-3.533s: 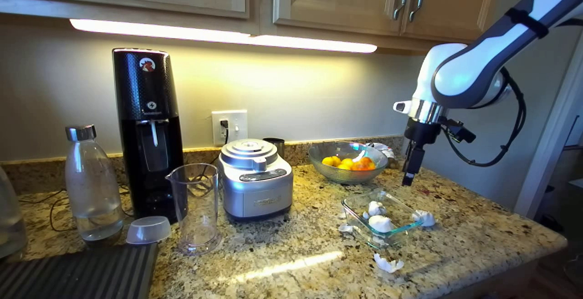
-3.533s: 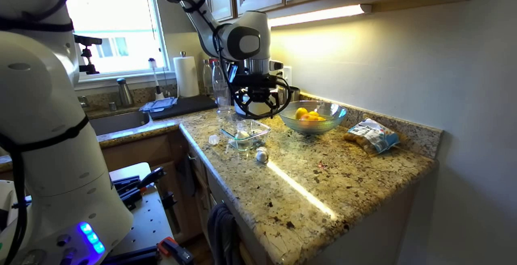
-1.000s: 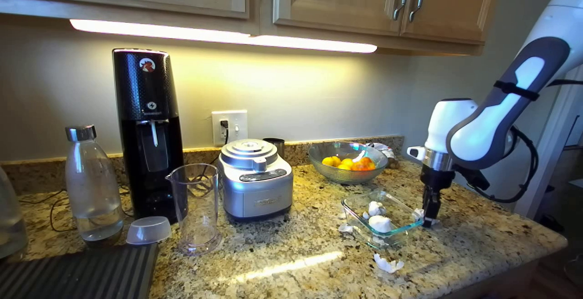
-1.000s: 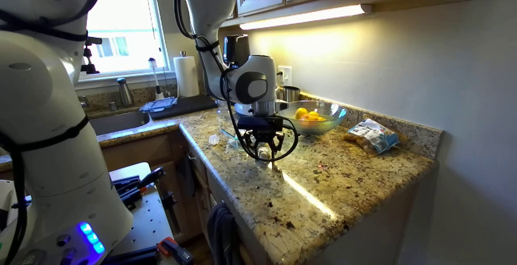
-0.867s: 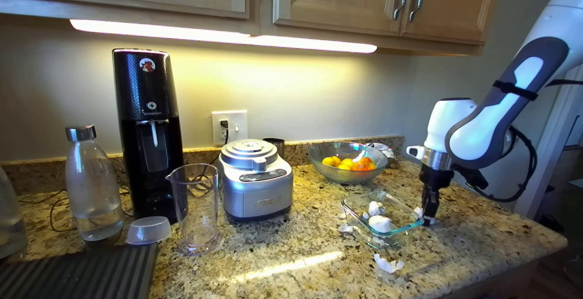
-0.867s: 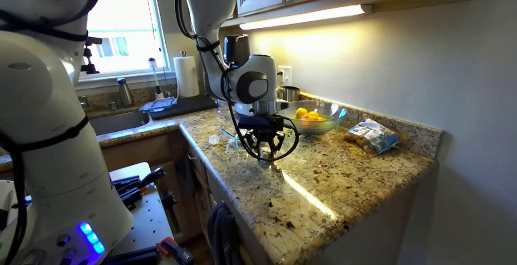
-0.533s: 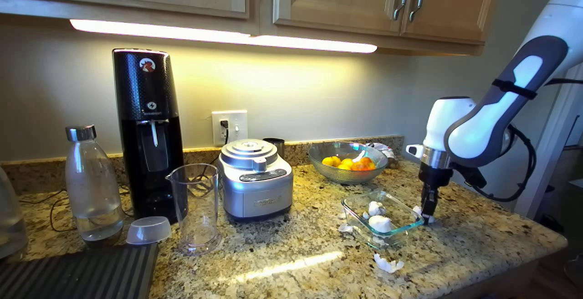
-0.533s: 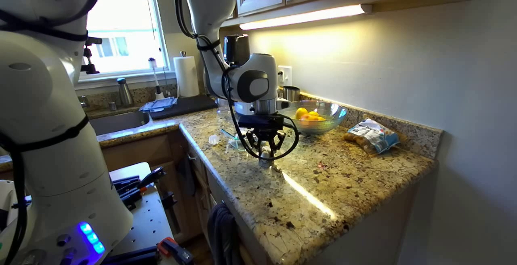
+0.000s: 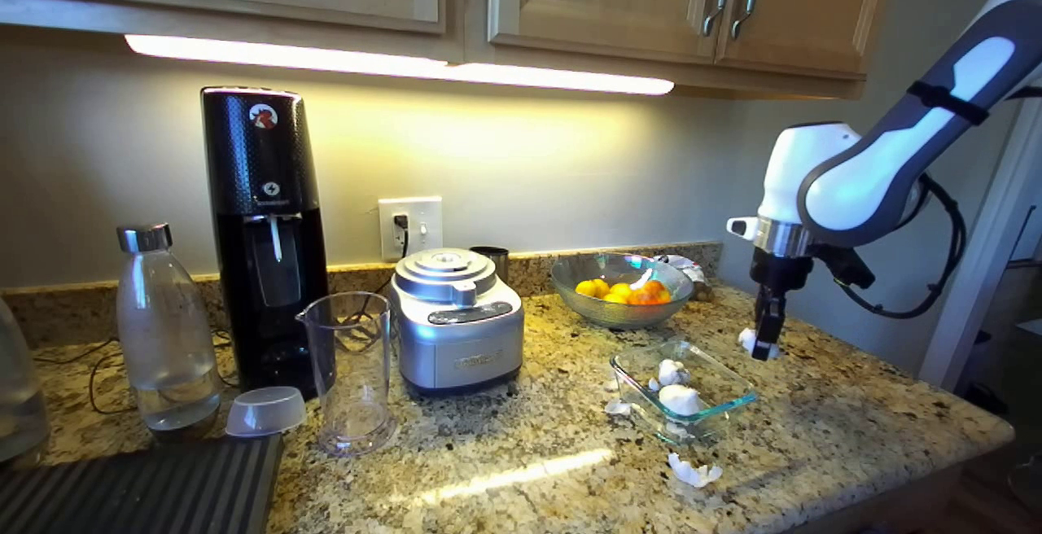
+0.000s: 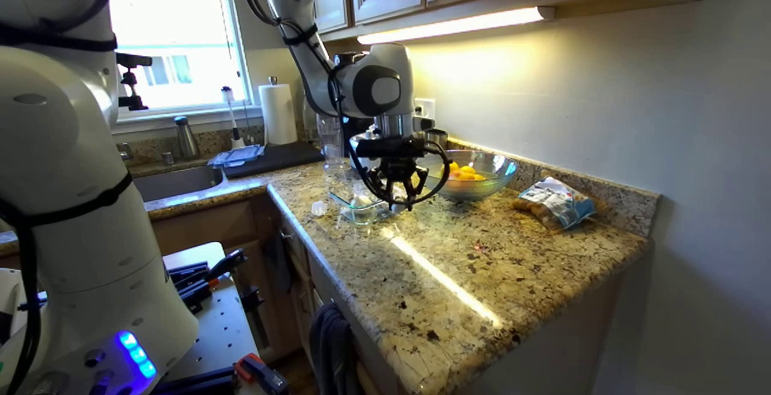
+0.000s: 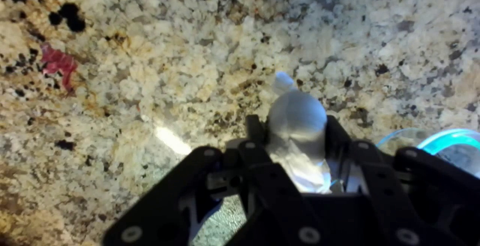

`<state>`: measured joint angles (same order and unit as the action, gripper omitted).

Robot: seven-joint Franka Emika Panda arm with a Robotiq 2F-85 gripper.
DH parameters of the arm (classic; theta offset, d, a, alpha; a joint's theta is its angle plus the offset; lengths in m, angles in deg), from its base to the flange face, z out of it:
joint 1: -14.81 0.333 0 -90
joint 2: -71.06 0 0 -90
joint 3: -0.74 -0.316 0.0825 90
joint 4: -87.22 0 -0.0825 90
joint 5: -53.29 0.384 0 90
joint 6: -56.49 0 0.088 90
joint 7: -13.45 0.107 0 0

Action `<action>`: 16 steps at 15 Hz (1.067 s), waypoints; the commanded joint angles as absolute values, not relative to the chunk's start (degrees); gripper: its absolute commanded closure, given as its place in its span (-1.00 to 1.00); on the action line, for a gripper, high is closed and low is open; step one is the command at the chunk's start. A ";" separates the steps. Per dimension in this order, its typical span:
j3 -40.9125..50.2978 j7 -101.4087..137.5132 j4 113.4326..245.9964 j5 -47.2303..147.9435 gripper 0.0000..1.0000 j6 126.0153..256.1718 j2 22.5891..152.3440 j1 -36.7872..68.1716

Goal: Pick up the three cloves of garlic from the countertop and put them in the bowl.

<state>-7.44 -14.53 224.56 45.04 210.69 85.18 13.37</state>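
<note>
Two cloves (image 9: pixel 680 400) lie inside the bowl (image 9: pixel 726 405), one behind the other as I see them in an exterior view, with a smaller white bit (image 9: pixel 654 385) near them. The third clove (image 11: pixel 298 113) is in my gripper (image 11: pixel 295 126): in the wrist view the fingers (image 11: pixel 256 128) press on its two sides, narrowed to its width, and its rounded end shows beyond them. I hold it above the countertop (image 9: pixel 863 436), just beside the bowl, whose bright edge shows at the right of the wrist view. A loose white peel (image 9: pixel 694 471) lies on the countertop in front of the bowl, and a red scrap (image 11: pixel 60 63) lies well apart from the clove. Behind the bowl I see the fruit bowl (image 9: pixel 623 317) with orange and yellow fruit (image 9: pixel 620 291); a silver appliance (image 9: pixel 458 359) stands near it, and in an exterior view a bag (image 10: pixel 556 202) rests near the fruit bowl.
</note>
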 commanded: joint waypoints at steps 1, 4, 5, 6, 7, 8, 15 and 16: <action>-8.79 -15.50 226.66 47.01 0.65 209.20 79.54 14.11; -10.63 -16.90 225.80 49.31 0.65 210.34 79.58 15.16; -11.11 -16.92 225.50 49.74 0.65 210.54 79.91 15.66; -11.93 -17.57 225.01 50.77 0.65 210.69 80.54 16.03; -12.81 -18.45 224.80 51.87 0.65 211.20 80.98 16.33; -13.49 -19.01 224.62 52.51 0.65 211.56 81.28 16.79; -18.18 -27.20 222.47 54.40 0.65 216.76 85.62 18.20; -18.53 -27.98 222.02 53.99 0.65 217.38 86.59 18.19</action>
<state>-17.66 -23.83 223.26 53.06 214.80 83.92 18.30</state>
